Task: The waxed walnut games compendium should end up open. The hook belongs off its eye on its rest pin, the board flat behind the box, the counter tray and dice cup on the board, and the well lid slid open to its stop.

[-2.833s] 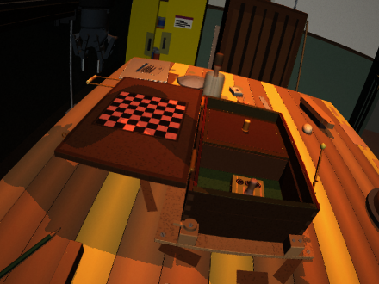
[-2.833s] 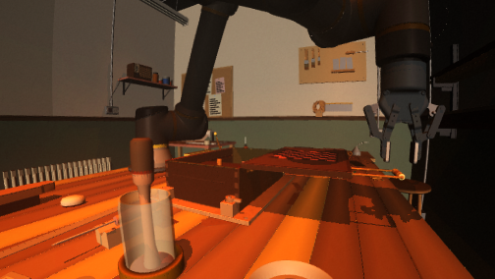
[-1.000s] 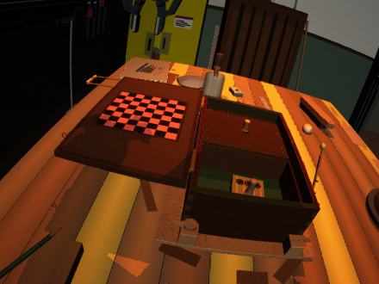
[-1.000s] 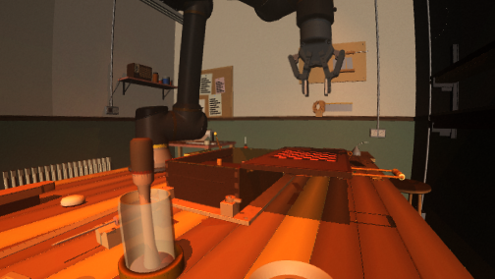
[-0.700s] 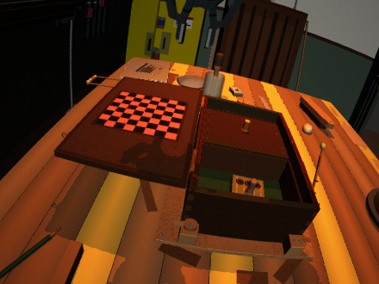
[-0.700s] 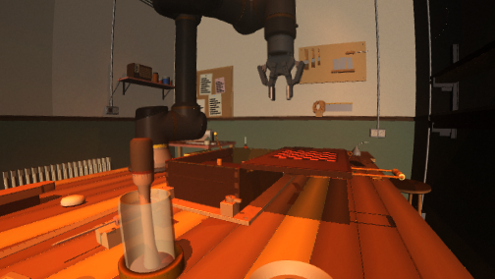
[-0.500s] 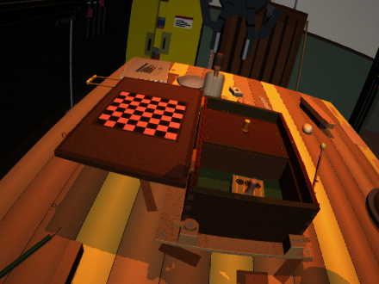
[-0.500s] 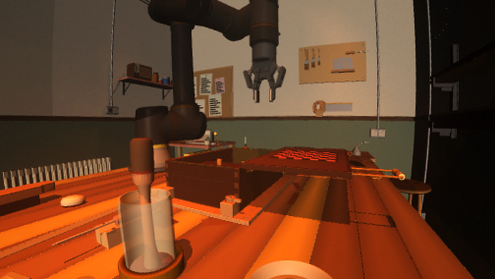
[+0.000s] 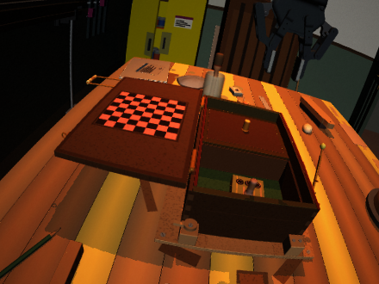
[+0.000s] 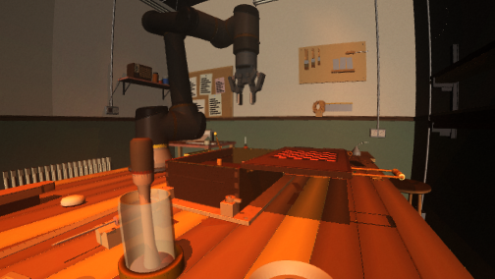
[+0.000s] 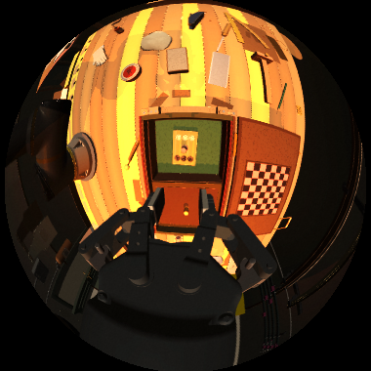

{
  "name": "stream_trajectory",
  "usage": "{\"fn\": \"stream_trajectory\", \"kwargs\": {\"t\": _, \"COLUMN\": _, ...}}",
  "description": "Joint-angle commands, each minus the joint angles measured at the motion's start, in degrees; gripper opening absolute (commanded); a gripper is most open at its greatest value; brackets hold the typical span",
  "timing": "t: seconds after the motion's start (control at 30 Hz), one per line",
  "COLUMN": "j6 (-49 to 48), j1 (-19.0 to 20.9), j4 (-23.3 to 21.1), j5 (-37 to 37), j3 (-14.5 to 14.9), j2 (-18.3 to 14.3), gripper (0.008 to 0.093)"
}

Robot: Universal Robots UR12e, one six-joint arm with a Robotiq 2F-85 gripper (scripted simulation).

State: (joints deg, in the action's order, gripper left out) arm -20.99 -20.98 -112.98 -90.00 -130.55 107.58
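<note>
My gripper hangs high above the walnut box, empty with its fingers partly apart, over the end where the well lid with its small brass knob covers the well. The box stands open, and the checkered board lies folded out flat beside it, level with the box's rim. On the green lining of the box floor rests the counter tray, with a small dark piece on it. The hook stands as a thin rod with a ball end at the box's outer side.
The workbench carries a glass jar with a wooden-handled tool near the box's lid end, a pale stone, a pencil and small blocks around the box's base plate. A stool stands beyond the bench edge.
</note>
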Motion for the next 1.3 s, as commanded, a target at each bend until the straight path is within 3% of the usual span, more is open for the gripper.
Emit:
{"fn": "stream_trajectory", "kwargs": {"t": 0.0, "j6": 0.02, "j1": 0.00, "j4": 0.01, "j5": 0.00, "j3": 0.02, "j2": 0.06, "gripper": 0.0480}}
{"fn": "stream_trajectory", "kwargs": {"t": 0.7, "j6": 0.08, "j1": 0.07, "j4": 0.17, "j5": 0.00, "j3": -0.33, "j2": 0.56, "gripper": 0.0480}}
{"fn": "stream_trajectory", "kwargs": {"t": 0.83, "j6": 0.08, "j1": 0.07, "j4": 0.17, "j5": 0.00, "j3": -0.34, "j2": 0.57, "gripper": 0.0420}}
{"fn": "stream_trajectory", "kwargs": {"t": 1.27, "j6": 0.54, "j1": 0.07, "j4": 0.18, "j5": 0.00, "j3": -0.35, "j2": 0.59, "gripper": 0.0420}}
